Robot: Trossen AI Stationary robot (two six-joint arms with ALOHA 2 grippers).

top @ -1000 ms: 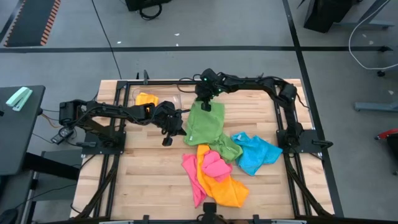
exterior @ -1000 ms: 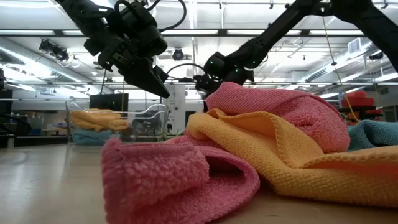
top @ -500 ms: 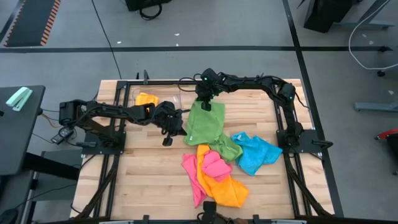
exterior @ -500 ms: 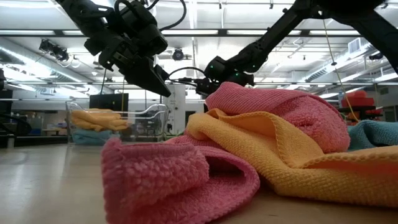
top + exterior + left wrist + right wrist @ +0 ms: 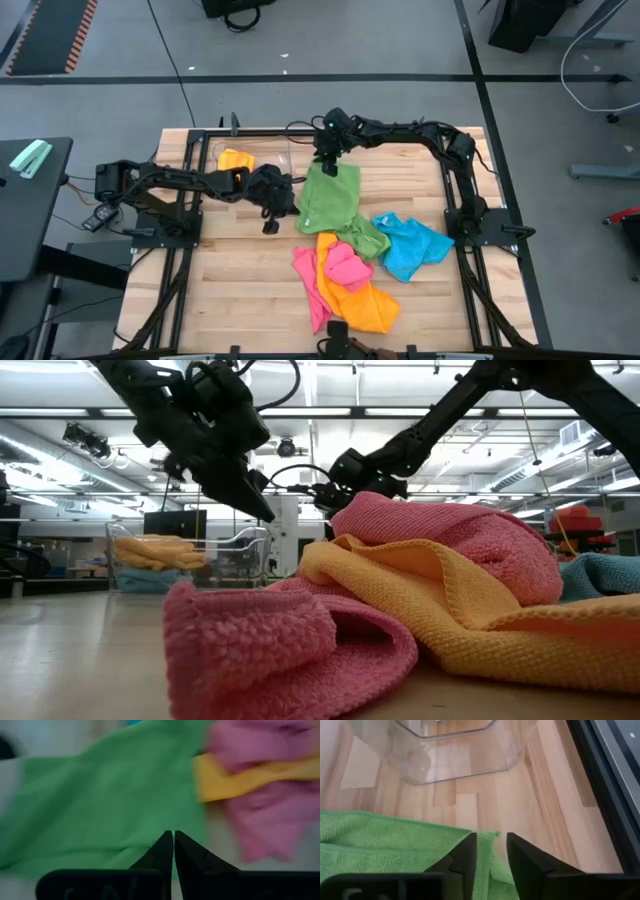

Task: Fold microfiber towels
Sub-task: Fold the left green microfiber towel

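Note:
A green towel (image 5: 331, 200) lies spread on the table's middle; the right wrist view shows it too (image 5: 395, 845). My right gripper (image 5: 490, 840) is open at its far left corner (image 5: 489, 836), one finger on each side; the high view shows the gripper there (image 5: 328, 168). My left gripper (image 5: 173, 836) is shut and hangs in the air by the towel's left edge (image 5: 270, 210), holding nothing. Pink (image 5: 345, 266), orange-yellow (image 5: 358, 298) and blue (image 5: 410, 246) towels lie heaped nearer the front edge. My right gripper's open fingers (image 5: 465, 855) slant down from the far side and straddle the green towel's far left corner (image 5: 489, 836). The corner is raised off the wood. Whether the fingertips touch the cloth I cannot tell.
A clear plastic bin (image 5: 268, 158) stands at the far left of the green towel, with an orange-yellow towel (image 5: 235, 158) inside. The black frame rail (image 5: 400, 140) runs along the far edge. Bare wood lies at the near left (image 5: 230, 280).

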